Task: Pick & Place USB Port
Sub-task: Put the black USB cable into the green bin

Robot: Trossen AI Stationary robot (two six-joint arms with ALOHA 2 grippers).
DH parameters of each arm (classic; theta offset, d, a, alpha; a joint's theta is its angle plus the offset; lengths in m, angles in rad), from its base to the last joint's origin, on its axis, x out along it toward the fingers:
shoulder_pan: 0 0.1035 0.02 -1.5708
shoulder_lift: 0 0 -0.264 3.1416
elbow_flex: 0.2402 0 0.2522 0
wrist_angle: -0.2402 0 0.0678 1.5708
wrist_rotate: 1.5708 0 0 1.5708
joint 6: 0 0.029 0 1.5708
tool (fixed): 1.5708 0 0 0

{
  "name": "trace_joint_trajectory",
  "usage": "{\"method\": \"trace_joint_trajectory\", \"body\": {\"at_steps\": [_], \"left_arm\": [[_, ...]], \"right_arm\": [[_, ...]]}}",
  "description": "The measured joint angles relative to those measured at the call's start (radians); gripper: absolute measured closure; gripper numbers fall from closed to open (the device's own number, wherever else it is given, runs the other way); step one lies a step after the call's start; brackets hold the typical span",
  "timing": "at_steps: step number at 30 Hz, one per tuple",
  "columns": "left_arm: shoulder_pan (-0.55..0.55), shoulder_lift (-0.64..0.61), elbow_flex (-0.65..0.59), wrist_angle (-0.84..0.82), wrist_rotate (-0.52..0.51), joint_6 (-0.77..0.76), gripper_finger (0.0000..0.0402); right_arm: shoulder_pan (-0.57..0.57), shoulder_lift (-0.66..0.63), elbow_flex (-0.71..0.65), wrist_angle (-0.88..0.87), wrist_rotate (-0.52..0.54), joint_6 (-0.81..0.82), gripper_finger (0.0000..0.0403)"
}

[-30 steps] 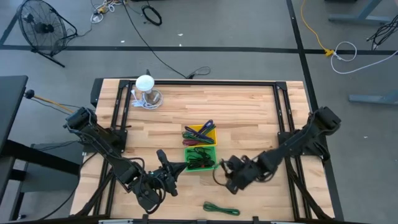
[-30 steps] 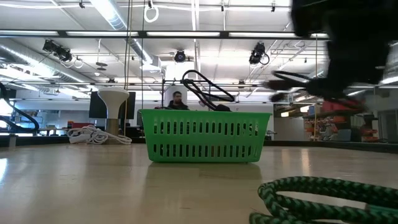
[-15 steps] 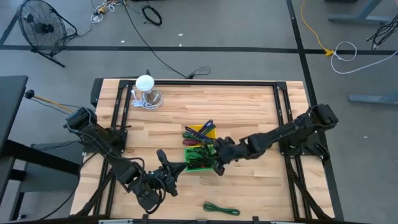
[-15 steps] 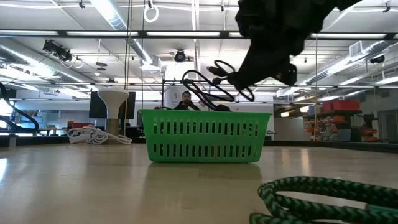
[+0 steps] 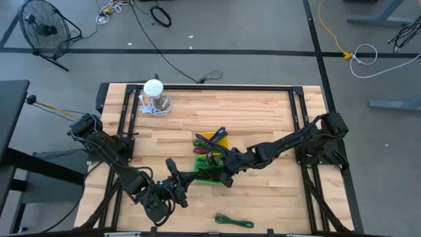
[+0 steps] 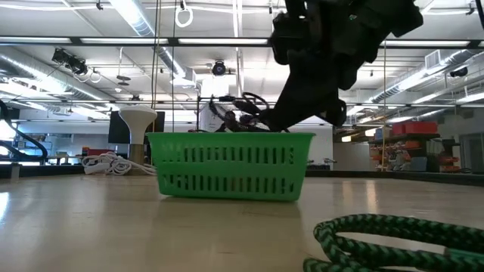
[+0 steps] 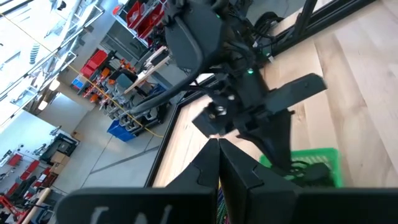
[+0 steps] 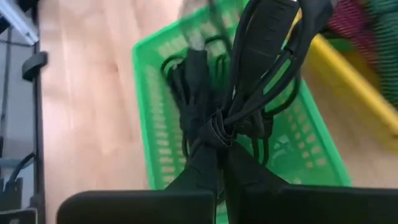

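Right wrist view: right end effector is clamping a bundled black cable, pinched at the strap that ties the loops, hanging right over the green basket. Other black cables are already lying inside that basket. High view is putting the right end effector at the right edge of the green basket, mid desk, with the yellow bin just behind it on the far side.

Risks, as a judgement:
- Basket is sitting skewed in the low view, and the end effector is pressing close at its rim. More push could be sliding or tipping it.
- Loops are dangling wide, toward the yellow bin. A release from here could be leaving a loop draped over the rim or spilling into the wrong bin.
- Strap could be snagging on a fingertip when the fingers part.
- Cables already in the basket could be tangling with the new bundle.

Left end effector is waiting at the near left of the desk, fingers closed and holding nothing, as its wrist view suggests.

Hard to make out:
- Cable plugs are visible but blurred, so whether this is a USB cable cannot be told.
- Low view is hiding the basket contents behind its wall, and the arm is blocking the grip.
- Green coiled cable at the near edge is partly cut off in the low view.
- White object at the far left corner is too small to identify.
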Motion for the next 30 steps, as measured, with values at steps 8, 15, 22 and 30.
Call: {"method": "trace_joint_trajectory", "body": {"at_steps": [8,15,22,30], "left_arm": [[0.0,0.0,0.0,-0.001,0.0,0.0,0.039],[0.0,0.0,0.0,-0.003,0.0,0.0,0.039],[0.0,0.0,0.0,-0.004,0.0,0.0,0.039],[0.0,0.0,0.0,-0.006,0.0,-0.001,0.039]], "right_arm": [[0.003,0.014,0.0,0.0,-0.009,-0.009,0.0403],[0.002,0.014,0.0,0.02,-0.067,-0.014,0.0391],[-0.001,0.014,0.0,0.017,-0.041,-0.039,0.034],[-0.022,0.014,0.0,0.015,-0.042,-0.063,0.0315]]}}
